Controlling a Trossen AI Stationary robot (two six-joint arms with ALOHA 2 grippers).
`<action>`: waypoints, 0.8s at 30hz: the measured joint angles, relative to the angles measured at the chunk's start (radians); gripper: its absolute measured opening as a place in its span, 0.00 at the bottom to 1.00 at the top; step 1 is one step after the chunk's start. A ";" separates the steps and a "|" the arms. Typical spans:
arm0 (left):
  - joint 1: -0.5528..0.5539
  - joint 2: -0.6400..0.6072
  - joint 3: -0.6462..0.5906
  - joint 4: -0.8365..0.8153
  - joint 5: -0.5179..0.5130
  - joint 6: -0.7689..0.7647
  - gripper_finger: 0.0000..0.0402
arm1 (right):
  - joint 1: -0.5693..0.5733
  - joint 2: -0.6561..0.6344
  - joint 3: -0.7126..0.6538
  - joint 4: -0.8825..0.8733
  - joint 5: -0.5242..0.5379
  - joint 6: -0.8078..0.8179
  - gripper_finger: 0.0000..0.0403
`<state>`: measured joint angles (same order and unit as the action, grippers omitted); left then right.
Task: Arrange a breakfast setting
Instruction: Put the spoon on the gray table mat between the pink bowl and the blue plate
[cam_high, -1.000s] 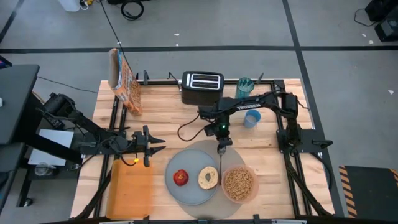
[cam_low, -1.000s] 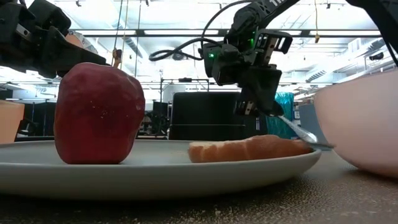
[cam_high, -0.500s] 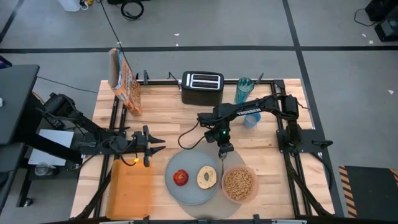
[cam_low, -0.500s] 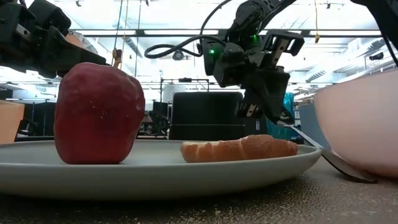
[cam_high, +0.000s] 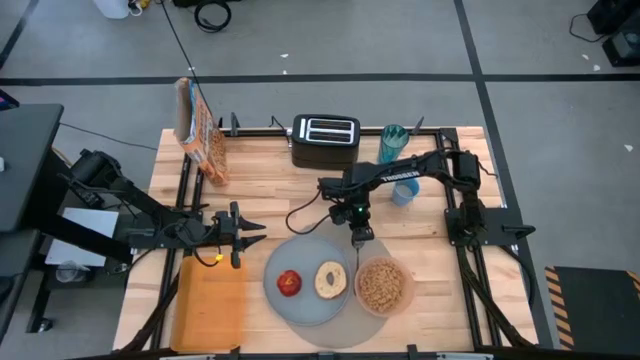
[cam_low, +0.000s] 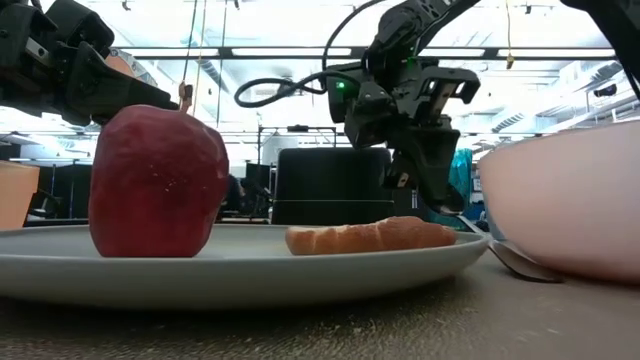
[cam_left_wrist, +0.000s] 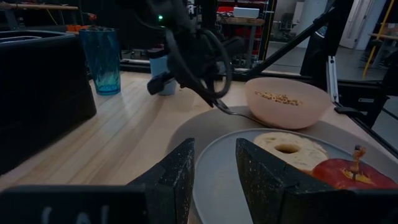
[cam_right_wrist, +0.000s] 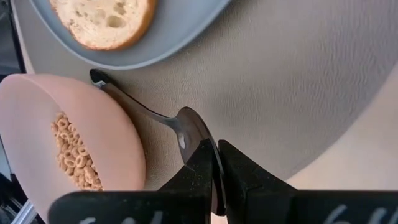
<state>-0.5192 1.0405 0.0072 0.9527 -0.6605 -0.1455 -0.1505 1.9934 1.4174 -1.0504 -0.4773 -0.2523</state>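
Pinching the metal spoon (cam_right_wrist: 163, 119) by its bowl with right fingers (cam_right_wrist: 214, 163) closed, having dragged it to the mat (cam_high: 312, 244) at the pink bowl's (cam_high: 382, 287) nine o'clock; near placement. Left fingers (cam_left_wrist: 212, 177) waiting part-open, holding nothing.

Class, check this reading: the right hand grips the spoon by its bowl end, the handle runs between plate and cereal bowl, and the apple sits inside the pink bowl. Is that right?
One detail is wrong. The apple sits on the grey plate beside the bagel, as the high view shows; the pink bowl holds cereal. The rest stands: the right hand grips the spoon by its bowl end, handle between plate and bowl.
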 joint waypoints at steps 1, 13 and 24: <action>0.000 0.000 0.000 0.000 0.000 0.000 0.31 | -0.006 0.000 0.000 0.000 0.004 -0.002 0.05; 0.000 0.000 0.000 0.000 0.000 0.000 0.31 | -0.013 0.000 0.001 -0.008 -0.101 -0.046 0.05; 0.000 0.000 0.000 0.000 0.000 0.000 0.31 | 0.027 0.000 0.000 0.036 -0.201 -0.047 0.04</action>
<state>-0.5190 1.0405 0.0073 0.9527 -0.6605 -0.1454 -0.1232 1.9938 1.4178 -1.0146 -0.6779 -0.2989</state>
